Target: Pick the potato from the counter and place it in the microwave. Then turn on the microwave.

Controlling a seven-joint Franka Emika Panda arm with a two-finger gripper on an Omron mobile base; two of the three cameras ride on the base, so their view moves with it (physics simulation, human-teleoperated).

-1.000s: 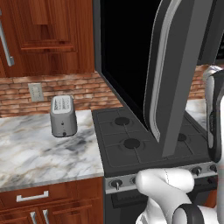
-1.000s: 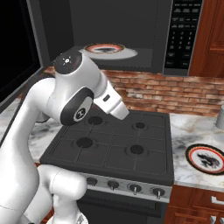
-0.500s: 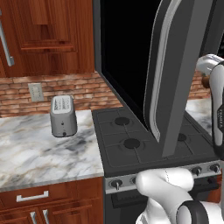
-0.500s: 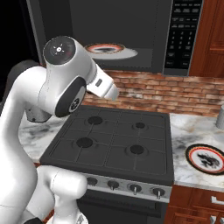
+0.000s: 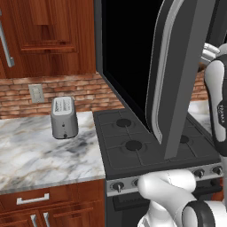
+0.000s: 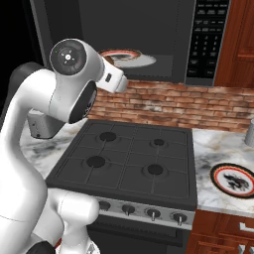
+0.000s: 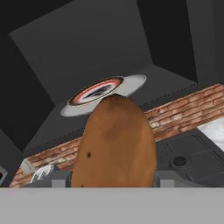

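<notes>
My gripper (image 7: 111, 183) is clamped on the potato (image 7: 114, 144), jaws standing fairly wide around its sides; the potato fills the lower middle of the hand view, upright, brown, one dark speck on its left. Behind it the microwave (image 7: 100, 48) cavity gapes, dark walls, with a round plate (image 7: 104, 91) with a red-and-black rim on the floor inside; potato's top overlaps the plate's front edge in this view, potato not yet inside. Brick backsplash (image 7: 183, 107) and a stove burner (image 7: 179, 161) show lower right, toaster (image 7: 41, 173) lower left.

Left base view: microwave door (image 5: 177, 75) swung wide open toward the camera, long curved silver handle on its edge, blocking the cavity. Silver toaster (image 5: 64, 117) stands on the marble counter (image 5: 40, 155) near the wall outlet (image 5: 36, 93). Black gas stovetop (image 5: 146, 144) sits right of the counter. My white forearm is at the right edge.

Right base view: cavity visible here, plate (image 6: 131, 57) inside, keypad panel (image 6: 204, 37) to its right. My arm's elbow and wrist reach up toward the opening, wrist end just in front of the plate; can't make out fingers or potato here. A second patterned plate (image 6: 232, 179) lies on the counter right of the stovetop (image 6: 131, 161).
</notes>
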